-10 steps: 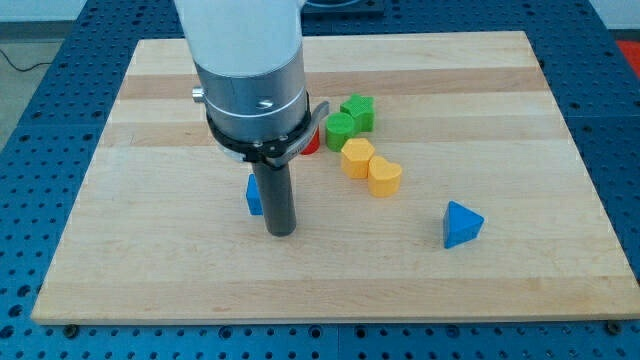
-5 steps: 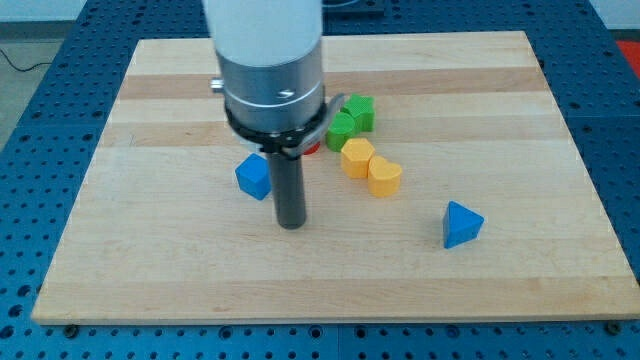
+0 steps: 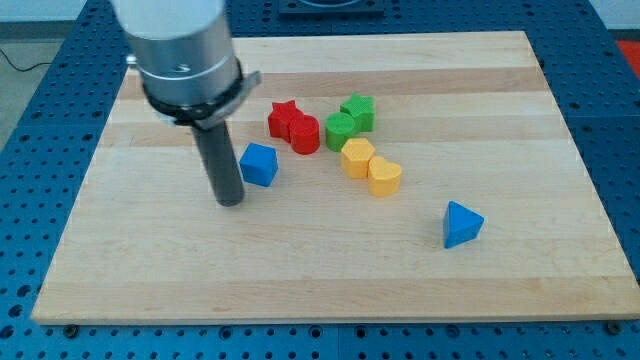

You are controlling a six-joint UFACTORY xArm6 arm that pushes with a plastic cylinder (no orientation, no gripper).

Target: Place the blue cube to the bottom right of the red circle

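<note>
Camera view: my tip [image 3: 230, 203] rests on the wooden board [image 3: 500, 290], holding nothing, just left of the blue cube [image 3: 259, 164], contact unclear. Blue cube sits below-left of the red circle [image 3: 305, 134].

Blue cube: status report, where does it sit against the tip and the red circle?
My tip just left of blue cube. Cube lies lower left of red circle, not yet placed. Yellow blocks occupy circle's lower right.
</note>
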